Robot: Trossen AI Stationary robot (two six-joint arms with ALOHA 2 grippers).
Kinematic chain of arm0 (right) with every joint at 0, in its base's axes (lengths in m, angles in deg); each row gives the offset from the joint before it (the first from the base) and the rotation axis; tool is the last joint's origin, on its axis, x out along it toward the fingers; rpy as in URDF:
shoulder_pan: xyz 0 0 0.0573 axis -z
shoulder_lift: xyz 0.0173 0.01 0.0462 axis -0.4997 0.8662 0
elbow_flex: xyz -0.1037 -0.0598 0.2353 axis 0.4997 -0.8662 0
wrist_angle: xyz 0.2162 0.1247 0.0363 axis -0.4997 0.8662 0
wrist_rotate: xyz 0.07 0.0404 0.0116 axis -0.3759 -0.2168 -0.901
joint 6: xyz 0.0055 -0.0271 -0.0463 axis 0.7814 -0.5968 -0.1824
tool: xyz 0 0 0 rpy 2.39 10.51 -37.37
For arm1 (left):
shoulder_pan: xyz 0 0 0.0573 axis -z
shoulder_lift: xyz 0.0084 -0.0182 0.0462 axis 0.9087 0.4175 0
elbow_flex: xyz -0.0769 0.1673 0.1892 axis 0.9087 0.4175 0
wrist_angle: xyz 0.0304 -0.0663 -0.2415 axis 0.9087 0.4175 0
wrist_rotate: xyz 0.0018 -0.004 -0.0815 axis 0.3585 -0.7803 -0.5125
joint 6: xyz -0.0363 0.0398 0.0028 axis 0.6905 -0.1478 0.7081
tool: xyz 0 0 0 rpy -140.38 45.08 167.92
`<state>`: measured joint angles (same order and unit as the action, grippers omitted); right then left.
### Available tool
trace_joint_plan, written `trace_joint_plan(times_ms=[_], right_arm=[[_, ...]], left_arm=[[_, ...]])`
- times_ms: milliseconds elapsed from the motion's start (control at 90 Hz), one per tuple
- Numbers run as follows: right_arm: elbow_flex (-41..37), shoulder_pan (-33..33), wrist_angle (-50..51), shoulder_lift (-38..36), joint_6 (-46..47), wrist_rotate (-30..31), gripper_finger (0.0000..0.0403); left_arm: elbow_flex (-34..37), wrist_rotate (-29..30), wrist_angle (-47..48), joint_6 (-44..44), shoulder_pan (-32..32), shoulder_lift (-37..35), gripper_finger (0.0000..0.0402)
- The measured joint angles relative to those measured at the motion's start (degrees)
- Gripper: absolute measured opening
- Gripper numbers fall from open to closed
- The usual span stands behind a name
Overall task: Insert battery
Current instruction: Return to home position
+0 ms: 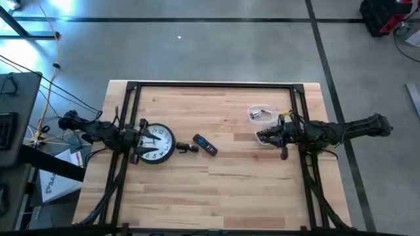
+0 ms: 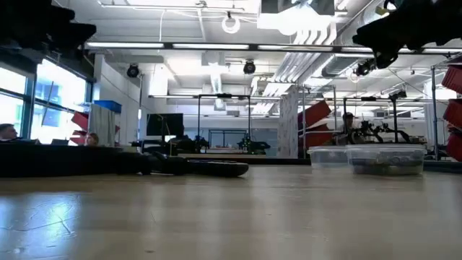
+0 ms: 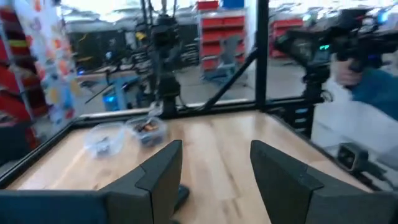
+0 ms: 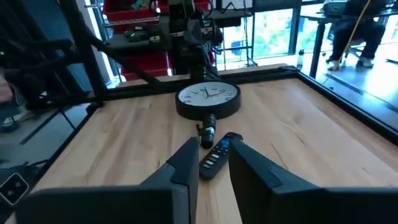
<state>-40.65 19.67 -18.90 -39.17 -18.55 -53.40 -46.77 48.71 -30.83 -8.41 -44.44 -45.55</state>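
The clear plastic bin (image 1: pixel 251 113) of silver batteries (image 1: pixel 264 116) sits right of centre in the high view, just above the right gripper (image 1: pixel 261 137); that gripper's fingers (image 4: pixel 186 165) are released and empty, pointing left over a second clear plastic bin. The left gripper (image 1: pixel 138 141), left of centre, hovers at the rim of the round white-faced wall clock (image 1: pixel 157 144), its fingers (image 3: pixel 158 174) spread wide, grasping nothing. Between the grippers lie a short black flashlight (image 1: pixel 187 148) and, just beside it, a black remote control (image 1: pixel 206 145); bare light wooden table (image 1: pixel 223 190) fills the lower half of the frame, bounded by a black metal frame (image 1: pixel 216 84) along the edges.
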Motion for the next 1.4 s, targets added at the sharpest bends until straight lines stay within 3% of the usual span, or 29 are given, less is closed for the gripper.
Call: trace_joint_plan(times_ms=[144, 278, 611, 767, 1033, 1189, 1400], right_arm=[[0.0, 0.02, 1.79, -3.56, -0.46, -1.69, 0.0022], [0.0, 0.06, 5.47, -7.65, -1.0, -1.76, 0.0004], [-0.02, 0.07, 13.79, -21.04, -1.01, -1.74, 0.0], [-2.84, 0.08, 9.27, -23.56, -1.39, -2.42, 0.0], [-16.36, 0.5, -8.97, -23.52, -3.54, -3.75, 0.0], [-16.35, 3.19, -9.35, -23.63, -0.94, -5.6, 0.0], [-16.35, 7.58, -8.33, -23.54, -0.74, -9.41, 0.0]], left_arm=[[0.72, -0.62, -2.42, 0.22, -3.9, -0.01, 0.0172], [0.72, -6.69, -4.91, -0.34, -8.44, -0.01, 0.0172], [0.72, -12.29, -3.35, 2.4, -15.47, 0.01, 0.0172], [0.72, -13.52, -3.29, 2.41, -17.75, 0.03, 0.0172], [0.7, -16.45, -3.27, 3.75, -19.83, 0.12, 0.0172], [0.82, -22.49, -3.66, 3.86, -20.75, 0.35, 0.0172], [4.61, -23.1, -8.04, 4.03, -23.47, 0.52, 0.0172]])
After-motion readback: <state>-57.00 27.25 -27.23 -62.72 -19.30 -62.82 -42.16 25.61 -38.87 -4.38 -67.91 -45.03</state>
